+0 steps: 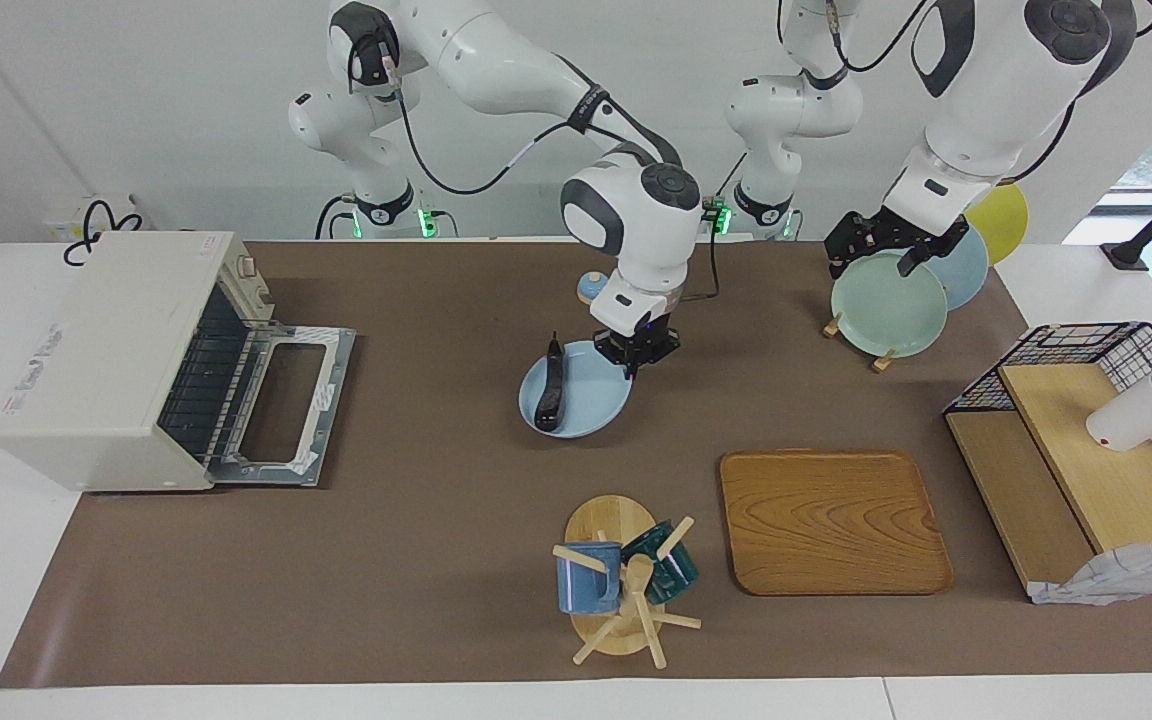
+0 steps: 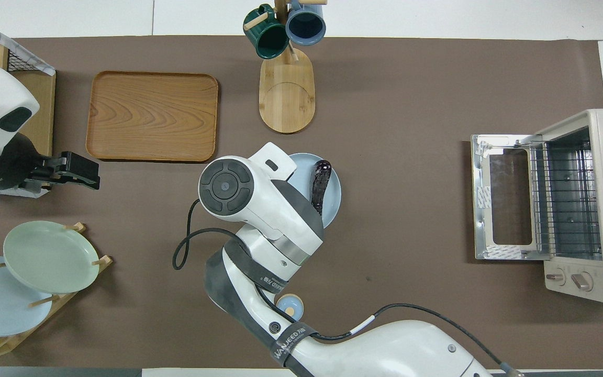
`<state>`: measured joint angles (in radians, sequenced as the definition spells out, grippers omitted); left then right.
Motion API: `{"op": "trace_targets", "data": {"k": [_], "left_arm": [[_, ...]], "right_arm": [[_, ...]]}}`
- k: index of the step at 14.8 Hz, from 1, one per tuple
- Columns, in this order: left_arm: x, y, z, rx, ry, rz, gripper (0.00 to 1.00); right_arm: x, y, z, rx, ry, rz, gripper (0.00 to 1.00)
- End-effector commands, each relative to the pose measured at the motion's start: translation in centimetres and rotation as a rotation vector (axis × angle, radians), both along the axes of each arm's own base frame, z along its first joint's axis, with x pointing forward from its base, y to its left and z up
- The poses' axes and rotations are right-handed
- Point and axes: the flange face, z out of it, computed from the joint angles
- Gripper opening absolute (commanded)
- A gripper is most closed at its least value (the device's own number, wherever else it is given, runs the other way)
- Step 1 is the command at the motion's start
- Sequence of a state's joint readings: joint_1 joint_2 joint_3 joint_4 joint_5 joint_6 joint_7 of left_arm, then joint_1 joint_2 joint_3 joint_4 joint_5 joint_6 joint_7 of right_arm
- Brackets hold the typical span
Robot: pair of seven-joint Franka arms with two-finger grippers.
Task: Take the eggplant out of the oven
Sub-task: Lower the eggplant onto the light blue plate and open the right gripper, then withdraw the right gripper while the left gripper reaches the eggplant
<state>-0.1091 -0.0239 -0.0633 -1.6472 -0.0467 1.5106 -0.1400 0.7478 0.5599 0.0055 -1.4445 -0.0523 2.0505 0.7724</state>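
While right end effector [image 1: 636,357] grips blue plate [image 1: 591,405], eggplant [image 1: 549,391] lies on it.

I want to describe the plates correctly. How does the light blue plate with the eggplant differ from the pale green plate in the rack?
The light blue plate lies nearly flat, gripped at its rim by the right gripper; the pale green plate stands on edge in the wooden rack. The blue plate carries the eggplant; the green plate carries nothing. Both are round and plain.
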Motion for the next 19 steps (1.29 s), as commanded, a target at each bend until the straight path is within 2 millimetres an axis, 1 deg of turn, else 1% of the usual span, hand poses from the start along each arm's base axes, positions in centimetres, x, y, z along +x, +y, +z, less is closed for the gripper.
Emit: {"op": "trace_targets", "data": {"k": [1, 3, 4, 5, 6, 8, 9, 10, 11, 12, 13, 14, 15, 16, 17, 18, 19], "left_arm": [[-0.4, 0.3, 0.4, 0.011, -0.017, -0.005, 1.00], [-0.4, 0.3, 0.4, 0.011, -0.017, -0.005, 1.00], [-0.4, 0.3, 0.4, 0.010, -0.018, -0.005, 1.00], [-0.4, 0.3, 0.4, 0.011, -0.017, -0.005, 1.00], [-0.4, 0.3, 0.4, 0.011, -0.017, -0.005, 1.00], [-0.4, 0.3, 0.4, 0.011, -0.017, -0.005, 1.00], [-0.4, 0.3, 0.4, 0.011, -0.017, -0.005, 1.00], [-0.4, 0.3, 0.4, 0.011, -0.017, -0.005, 1.00], [-0.4, 0.3, 0.4, 0.011, -0.017, -0.005, 1.00], [-0.4, 0.4, 0.4, 0.011, -0.015, -0.003, 1.00], [-0.4, 0.4, 0.4, 0.011, -0.017, -0.003, 1.00], [-0.4, 0.3, 0.4, 0.010, -0.018, -0.005, 1.00], [-0.4, 0.3, 0.5, 0.010, -0.023, -0.004, 1.00], [-0.4, 0.3, 0.5, 0.010, -0.023, -0.004, 1.00], [-0.3, 0.3, 0.5, 0.009, -0.026, -0.003, 1.00], [-0.3, 0.3, 0.5, 0.010, -0.024, -0.003, 1.00], [-0.3, 0.3, 0.5, 0.010, -0.024, -0.001, 1.00]], "right_arm": [[-0.1, -1.0, -1.3, 0.084, 0.018, -0.104, 0.00], [-0.5, -1.4, -2.3, 0.108, 0.016, -0.117, 0.00], [-0.2, -1.5, -2.0, 0.136, 0.017, -0.135, 0.00], [0.0, -1.6, -2.2, 0.161, 0.018, -0.150, 0.11], [0.2, -1.7, -2.2, 0.173, 0.006, -0.151, 0.18], [0.9, -1.3, -0.5, 0.199, -0.025, -0.146, 0.31], [1.3, -1.3, 0.2, 0.198, -0.041, -0.129, 0.31], [1.8, -2.0, 0.4, 0.191, -0.045, -0.117, 0.31], [3.5, -4.6, 1.8, 0.185, -0.052, -0.108, 0.28], [4.5, -6.9, 3.6, 0.173, -0.049, -0.084, 0.19], [5.0, -8.9, 5.3, 0.153, -0.035, -0.044, 0.01], [5.6, -12.6, 7.3, 0.121, -0.007, -0.014, 0.00], [6.0, -17.7, 8.7, 0.082, 0.054, 0.014, 0.00], [5.9, -22.6, 9.5, 0.058, 0.106, 0.018, 0.00], [5.9, -27.6, 8.8, 0.043, 0.152, 0.005, 0.00], [5.7, -32.2, 6.9, 0.034, 0.190, -0.013, 0.00], [4.8, -36.3, 4.7, 0.018, 0.208, -0.001, 0.00]]}}
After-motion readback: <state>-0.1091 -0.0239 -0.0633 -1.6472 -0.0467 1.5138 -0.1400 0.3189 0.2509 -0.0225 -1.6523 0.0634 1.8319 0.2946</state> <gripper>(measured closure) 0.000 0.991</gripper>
